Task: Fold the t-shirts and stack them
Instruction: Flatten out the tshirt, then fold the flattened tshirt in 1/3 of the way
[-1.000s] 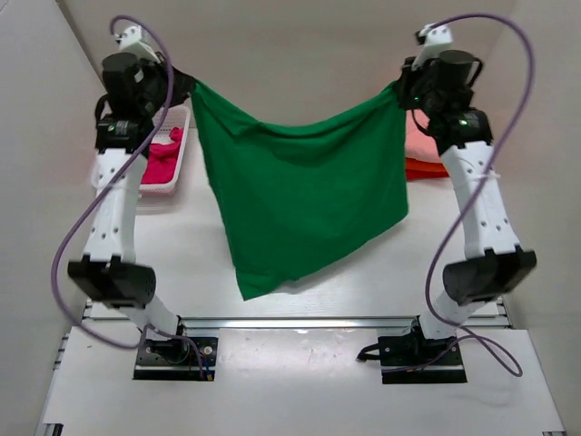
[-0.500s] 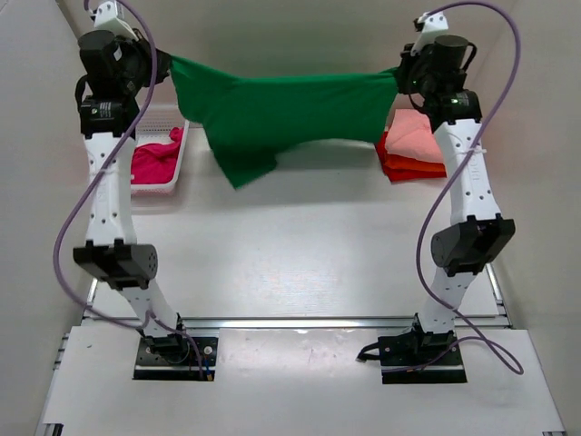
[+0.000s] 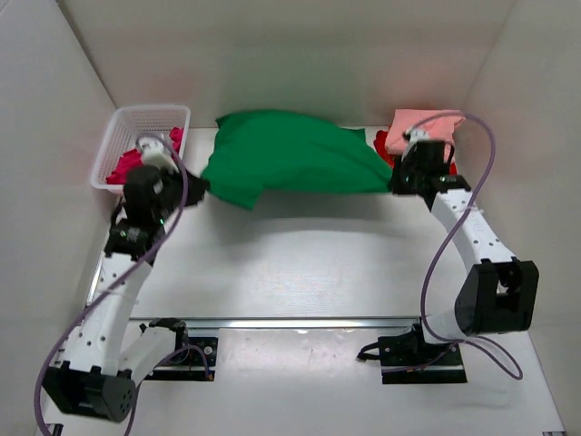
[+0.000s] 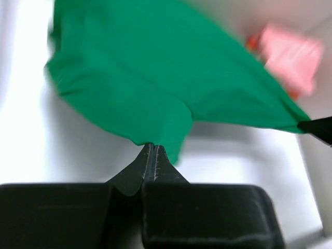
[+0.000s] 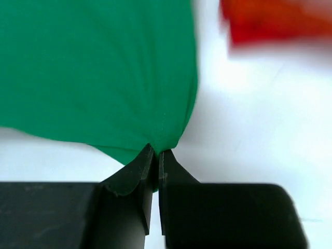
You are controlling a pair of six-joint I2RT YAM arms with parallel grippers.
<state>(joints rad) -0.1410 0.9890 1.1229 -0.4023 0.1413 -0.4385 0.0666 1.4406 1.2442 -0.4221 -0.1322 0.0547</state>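
The bright green t-shirt (image 3: 290,159) is held in the air over the far side of the table. My left gripper (image 3: 201,186) is shut on its left corner, well above the table; the left wrist view shows the pinched cloth (image 4: 135,78) at the gripper's tips (image 4: 152,146). My right gripper (image 3: 392,182) is shut on the right corner, also seen in the right wrist view (image 5: 155,151) under the green cloth (image 5: 98,67). A folded salmon pink t-shirt (image 3: 419,129) lies on orange-red cloth (image 3: 383,154) at the far right. A magenta t-shirt (image 3: 123,163) sits in the basket.
A white lattice basket (image 3: 150,120) stands at the far left by the left wall. White walls enclose the table on the left, back and right. The arm bases are mounted on a rail (image 3: 300,322) at the near edge.
Both arms have swung down and forward, from holding the green t-shirt high and hanging to swinging it lower in the air over the far side of the table. Both grips have stayed shut on its corners.
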